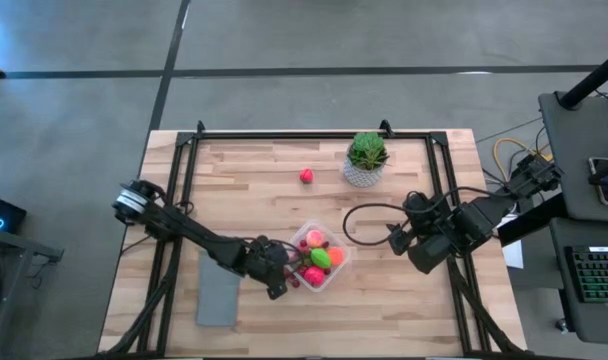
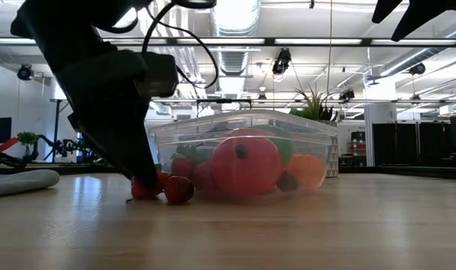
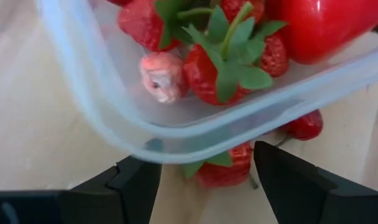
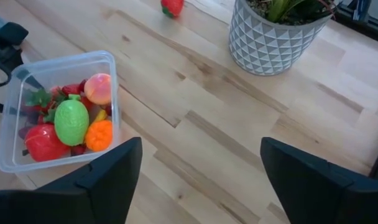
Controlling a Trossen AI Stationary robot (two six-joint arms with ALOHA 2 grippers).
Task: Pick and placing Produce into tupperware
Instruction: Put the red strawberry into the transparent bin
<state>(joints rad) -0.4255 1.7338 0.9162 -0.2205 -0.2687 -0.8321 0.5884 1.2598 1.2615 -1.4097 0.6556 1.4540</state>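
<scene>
Two strawberries lie on the tabletop against the tupperware; my left hand straddles one, fingers apart, not clamped. My right hand waits released, well right of it.

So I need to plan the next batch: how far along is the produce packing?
Mostly done: the tupperware already holds the green piece, orange piece, a big red one and several berries. In hand: the left hand sits open around a strawberry on the table right outside the box wall, with another beside it. Left: those two and the red berry near the plant. The right hand waits, open.
</scene>
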